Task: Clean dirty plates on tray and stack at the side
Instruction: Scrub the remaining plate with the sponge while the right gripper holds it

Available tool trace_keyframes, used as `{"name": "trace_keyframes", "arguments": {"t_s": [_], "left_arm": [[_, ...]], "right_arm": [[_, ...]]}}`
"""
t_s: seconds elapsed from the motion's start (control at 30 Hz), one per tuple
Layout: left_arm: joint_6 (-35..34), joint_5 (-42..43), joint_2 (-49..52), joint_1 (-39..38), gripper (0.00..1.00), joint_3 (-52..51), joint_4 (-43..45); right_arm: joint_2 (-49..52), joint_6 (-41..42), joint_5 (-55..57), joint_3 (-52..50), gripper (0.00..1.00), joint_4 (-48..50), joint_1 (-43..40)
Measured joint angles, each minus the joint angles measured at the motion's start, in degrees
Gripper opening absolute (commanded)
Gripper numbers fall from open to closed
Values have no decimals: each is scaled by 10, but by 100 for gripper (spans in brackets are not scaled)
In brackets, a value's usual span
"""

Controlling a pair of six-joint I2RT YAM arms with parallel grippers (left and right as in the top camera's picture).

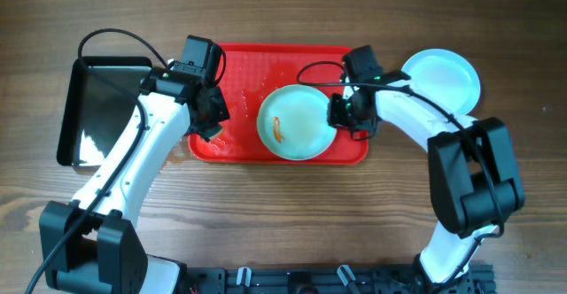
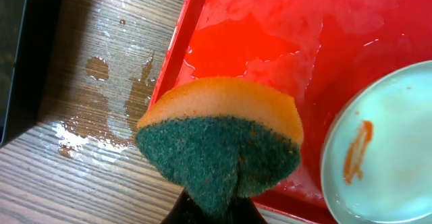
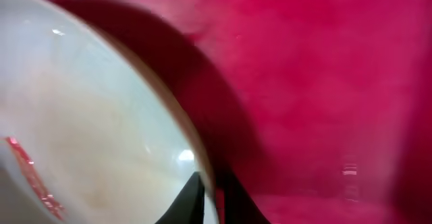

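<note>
A mint-white plate (image 1: 297, 121) with an orange smear lies on the red tray (image 1: 248, 64). It also shows in the left wrist view (image 2: 391, 156) and in the right wrist view (image 3: 88, 129). My right gripper (image 1: 341, 115) is shut on this plate's right rim (image 3: 210, 196), one finger above and one below. My left gripper (image 1: 210, 126) is shut on a sponge (image 2: 223, 140), orange with a green scouring face, held over the tray's front left edge (image 2: 177, 55). Another clean plate (image 1: 441, 80) lies on the table to the right of the tray.
A glossy black tray (image 1: 102, 108) sits at the left. Water drops (image 2: 115, 96) wet the wooden table beside the red tray. The red tray's floor is wet and foamy (image 2: 283, 42).
</note>
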Motion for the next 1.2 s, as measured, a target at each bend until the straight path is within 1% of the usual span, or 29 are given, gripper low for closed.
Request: {"name": "trace_keyframes", "arguments": {"t_s": [0.03, 0.07, 0.2, 0.23, 0.3, 0.33, 0.53, 0.7, 0.77, 0.9, 0.97, 1.0, 1.07, 1.17, 1.2], "left_arm": [[0, 0, 0, 0, 4, 0, 0], [0, 0, 0, 0, 4, 0, 0], [0, 0, 0, 0, 4, 0, 0], [0, 0, 0, 0, 4, 0, 0], [0, 0, 0, 0, 4, 0, 0], [0, 0, 0, 0, 4, 0, 0], [0, 5, 0, 0, 4, 0, 5], [9, 47, 0, 0, 4, 0, 43], [15, 72, 0, -1, 4, 0, 59], [18, 86, 0, -2, 4, -2, 84], [19, 88, 0, -6, 4, -16, 125], [26, 89, 0, -8, 4, -34, 166], [50, 90, 1, -9, 4, -55, 211], [94, 94, 1, -9, 4, -67, 242], [103, 102, 1, -9, 4, -68, 245]], "right_arm": [[0, 14, 0, -1, 19, 6, 10], [0, 25, 0, -1, 22, 9, 18], [-1, 45, 12, -1, 22, -5, 37], [-2, 48, 15, -1, 22, -10, 37], [-3, 54, 20, -1, 8, -12, 37], [-3, 58, 23, -1, 4, -13, 37], [-4, 100, 26, -1, 4, -8, 41], [3, 154, 33, -4, 4, 61, 67], [18, 186, 32, -4, 4, 115, 71], [47, 217, 17, 11, 4, 178, 71], [54, 213, -5, 11, 4, 204, 71], [58, 203, -22, 11, 4, 210, 71], [59, 192, -35, 11, 4, 211, 71], [61, 153, -70, 11, 4, 199, 71], [61, 137, -84, 13, 4, 177, 71]]}}
